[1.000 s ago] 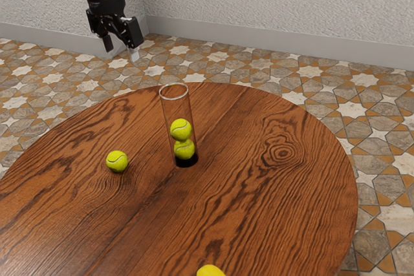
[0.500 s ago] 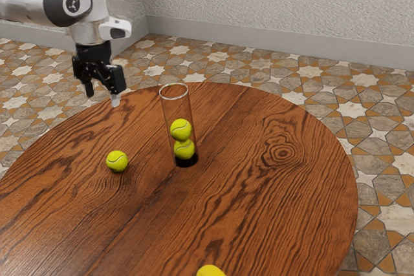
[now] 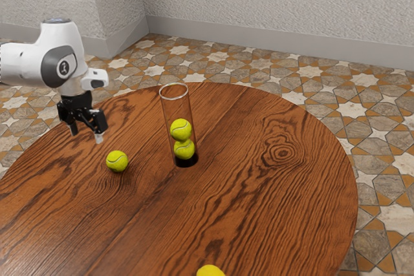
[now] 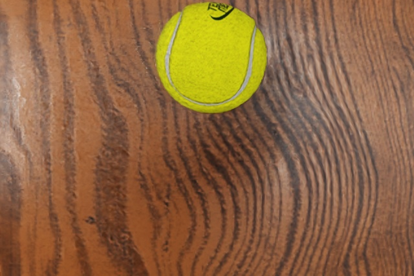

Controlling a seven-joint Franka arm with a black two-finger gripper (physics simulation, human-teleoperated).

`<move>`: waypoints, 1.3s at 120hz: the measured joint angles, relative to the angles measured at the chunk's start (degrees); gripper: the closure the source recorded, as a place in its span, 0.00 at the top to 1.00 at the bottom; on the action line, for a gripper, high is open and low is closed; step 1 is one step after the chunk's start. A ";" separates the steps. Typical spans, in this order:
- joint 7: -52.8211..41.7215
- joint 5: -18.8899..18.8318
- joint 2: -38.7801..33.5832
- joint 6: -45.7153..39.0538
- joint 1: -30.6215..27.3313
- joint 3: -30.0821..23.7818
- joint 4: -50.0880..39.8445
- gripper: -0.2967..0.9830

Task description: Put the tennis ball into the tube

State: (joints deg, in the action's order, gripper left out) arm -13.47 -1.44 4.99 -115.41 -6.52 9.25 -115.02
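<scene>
The fingers (image 3: pixel 99 137) stood apart with nothing between them, in the left part of the exterior view, pointing down above the counter (image 3: pixel 259 211) and up and to the left of the loose tennis ball (image 3: pixel 117 161). The arm (image 3: pixel 26 64) came in level from the left edge of the frame, then bent downward at a dark round panel (image 3: pixel 59 66), so that the hand (image 3: pixel 76 103) hung almost straight down. A small light emblem was set in that panel, too small to read. The single loose tennis ball rested on the counter left of centre, well apart from the fingertips and outside the tube (image 3: pixel 175 99). In the wrist view it showed a pale curved seam and black lettering beside a curved black stroke; I could not make out the words. The one clear tube stood upright near the middle of the frame, open at its light rim, with a black base. Inside it were two more tennis balls, the upper ball (image 3: pixel 181 128) on the lower ball (image 3: pixel 184 150), making three tennis balls in all. One rounded yellow thing (image 3: pixel 210 271) was cut off by the lower edge. Beyond the counter lay patterned floor tiles (image 3: pixel 381 185) and a pale wall (image 3: pixel 291 4).
</scene>
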 joint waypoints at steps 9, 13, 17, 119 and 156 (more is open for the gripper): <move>-0.66 0.33 2.41 -2.42 0.00 -0.01 0.56 0.77; -0.96 0.60 3.72 -3.20 0.30 -0.02 1.16 0.77; -1.24 0.82 4.84 -3.81 0.51 -0.02 1.70 0.77; -8.77 9.40 21.67 -16.59 -0.95 -0.88 5.93 0.77; -9.34 9.70 21.77 -17.95 -0.94 -0.89 5.92 0.48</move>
State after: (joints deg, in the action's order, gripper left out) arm -22.81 8.26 26.76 -133.35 -7.46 8.35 -109.10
